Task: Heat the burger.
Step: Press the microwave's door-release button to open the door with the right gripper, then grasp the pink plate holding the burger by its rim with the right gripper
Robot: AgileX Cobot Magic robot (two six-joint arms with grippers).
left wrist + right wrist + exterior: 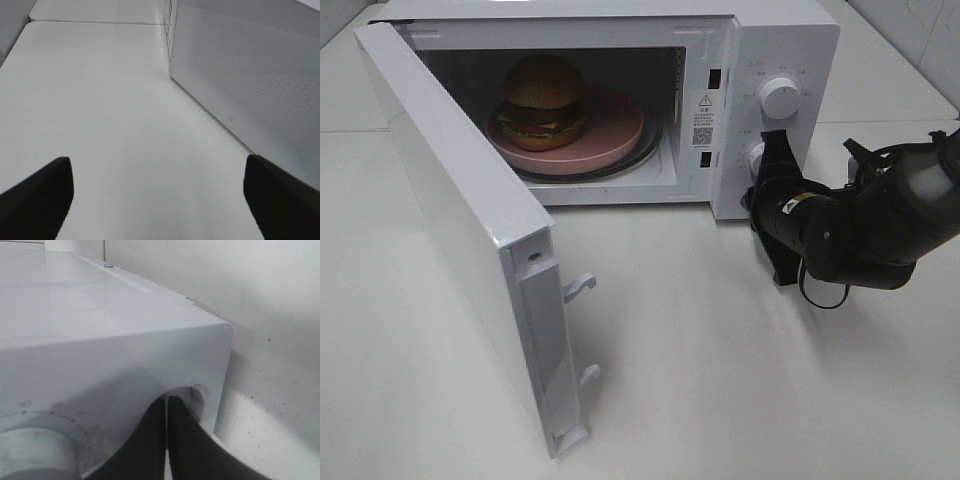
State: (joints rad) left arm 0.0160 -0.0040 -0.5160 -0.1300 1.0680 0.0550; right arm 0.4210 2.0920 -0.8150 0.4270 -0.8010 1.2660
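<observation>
Nearest the camera, the door stands swung wide open, its free edge toward the front with the latch hooks bare over the table. The left gripper does not appear in the high view. Its own camera shows it released, fingers spread far apart with nothing between them, low over the table and beside a flat white panel with a fine mesh, probably the door's face. Further back on the right, the right gripper is clenched, its tips pressed together and empty. It points at the control panel by the lower knob, and I cannot tell whether it touches it. The upper knob is free. Furthest in, the burger sits upright on the pink plate inside the microwave, toward the left of the chamber. As I judge it, the loading is done and the heating has not begun, since the door is wide open. What is left is to shut the door until the hooks catch and then turn a knob to start. The left gripper looks the better placed to push the door, and the right is already at the controls.
</observation>
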